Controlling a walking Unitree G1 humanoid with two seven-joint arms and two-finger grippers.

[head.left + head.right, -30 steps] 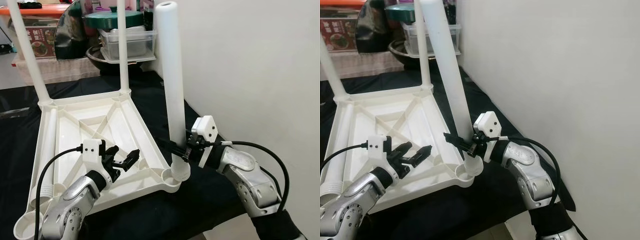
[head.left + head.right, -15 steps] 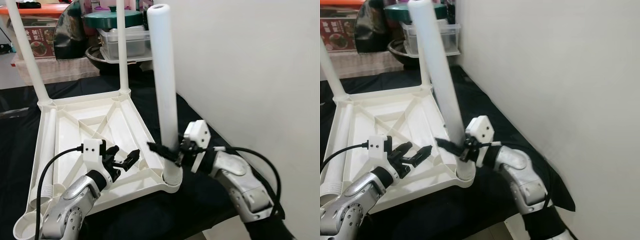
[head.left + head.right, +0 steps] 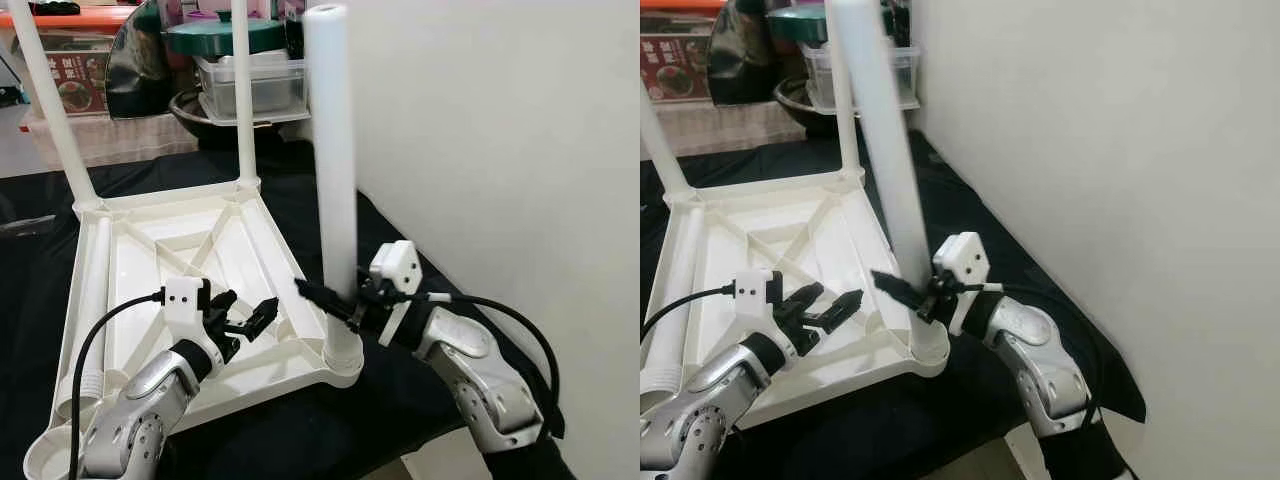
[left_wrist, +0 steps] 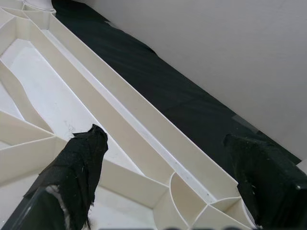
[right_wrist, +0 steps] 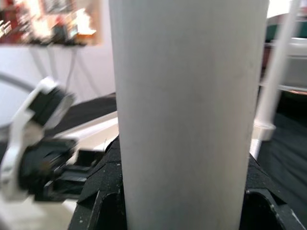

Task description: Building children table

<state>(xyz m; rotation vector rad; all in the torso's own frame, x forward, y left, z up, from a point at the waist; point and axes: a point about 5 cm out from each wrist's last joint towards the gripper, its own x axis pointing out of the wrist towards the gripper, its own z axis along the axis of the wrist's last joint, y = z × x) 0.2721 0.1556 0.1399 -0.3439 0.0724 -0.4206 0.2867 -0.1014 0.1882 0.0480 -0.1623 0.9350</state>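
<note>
A white plastic children's table (image 3: 130,262) lies upside down on a black cloth. Two white legs (image 3: 52,110) (image 3: 243,90) stand in its far corners. A third leg (image 3: 332,150) stands nearly upright in the near right corner socket (image 3: 345,362). My right gripper (image 3: 328,298) is shut on this leg (image 5: 187,96) low down, just above the socket. A fourth leg (image 3: 92,300) lies flat along the table's left side. My left gripper (image 3: 252,318) hovers open over the underside ribs (image 4: 144,143), holding nothing.
A white wall (image 3: 500,120) runs close along the right. At the back stand a clear plastic box (image 3: 255,85), a green lid (image 3: 215,38) and a dark bowl (image 3: 195,110). The near left corner socket (image 3: 45,460) sits by the cloth's front edge.
My right gripper and the leg's lower end have shifted a little left at the corner socket. The leg leaned left, then came back nearly upright. The left gripper has stayed put.
</note>
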